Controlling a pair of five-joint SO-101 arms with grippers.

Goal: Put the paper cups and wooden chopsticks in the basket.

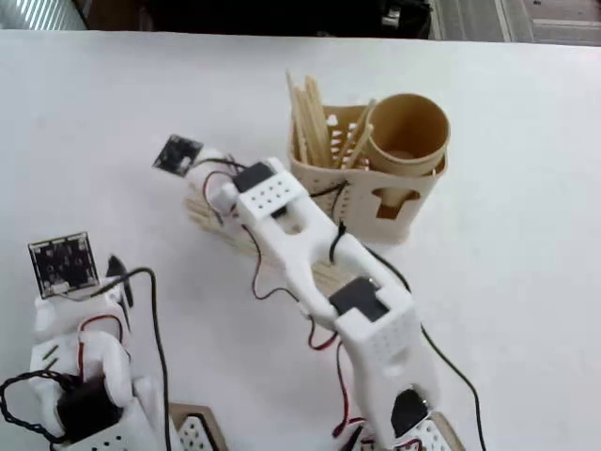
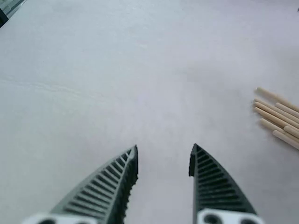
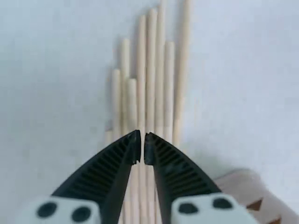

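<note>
From above: one round tan paper cup point(image 1: 408, 132) tipped inside one perforated beige basket point(image 1: 394, 202), beside a cluster of upright chopsticks point(image 1: 308, 113).

Left wrist: ribbed dark left hand point(image 2: 164, 161) partly open over the white table point(image 2: 117, 70), about six rounded ends of loose chopsticks point(image 2: 275, 116) well apart from it.

Right wrist: right hand point(image 3: 142, 147) narrowed almost shut, directly over roughly eight pale wooden sticks lying parallel.

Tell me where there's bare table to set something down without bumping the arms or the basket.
Free: the wide table stretch beyond the left gripper, and, in the high view, the strip right of the basket. Crowded: left of the basket, where the right gripper sits over loose chopsticks.
</note>
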